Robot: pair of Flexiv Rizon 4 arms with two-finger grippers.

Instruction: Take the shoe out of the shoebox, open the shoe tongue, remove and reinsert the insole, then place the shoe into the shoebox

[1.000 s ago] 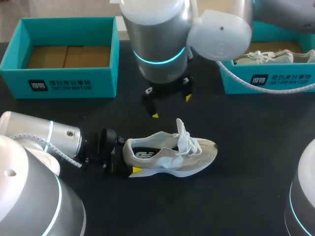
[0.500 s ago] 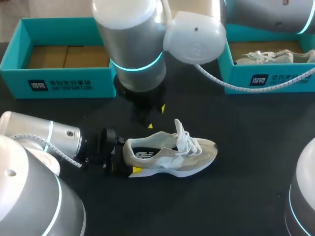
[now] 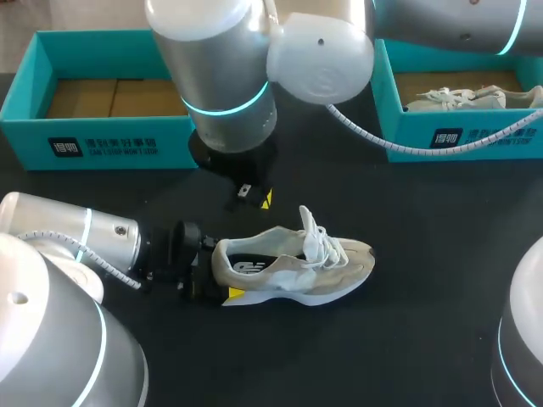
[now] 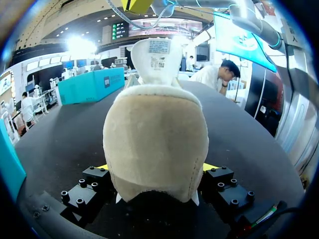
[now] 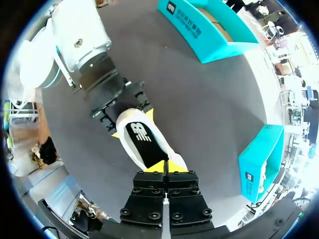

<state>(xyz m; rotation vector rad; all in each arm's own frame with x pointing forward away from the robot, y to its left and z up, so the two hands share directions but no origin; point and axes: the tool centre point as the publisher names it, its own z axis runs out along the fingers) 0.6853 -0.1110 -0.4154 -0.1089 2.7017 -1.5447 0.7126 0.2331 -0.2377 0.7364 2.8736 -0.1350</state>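
While the left gripper (image 4: 155, 167) clamps the heel of the shoe (image 3: 293, 263) from both sides, pinning it on its sole on the table (image 3: 424, 220), the right gripper (image 5: 166, 165) hangs above the shoe's collar with its fingers pressed together and nothing between them. With the tongue (image 4: 155, 59) standing up, the insole (image 5: 141, 135) looks to be next. The right gripper should part its fingers first, descend just inside the shoe's heel end, pinch only the insole's edge, and lift slowly so the clamp holds.
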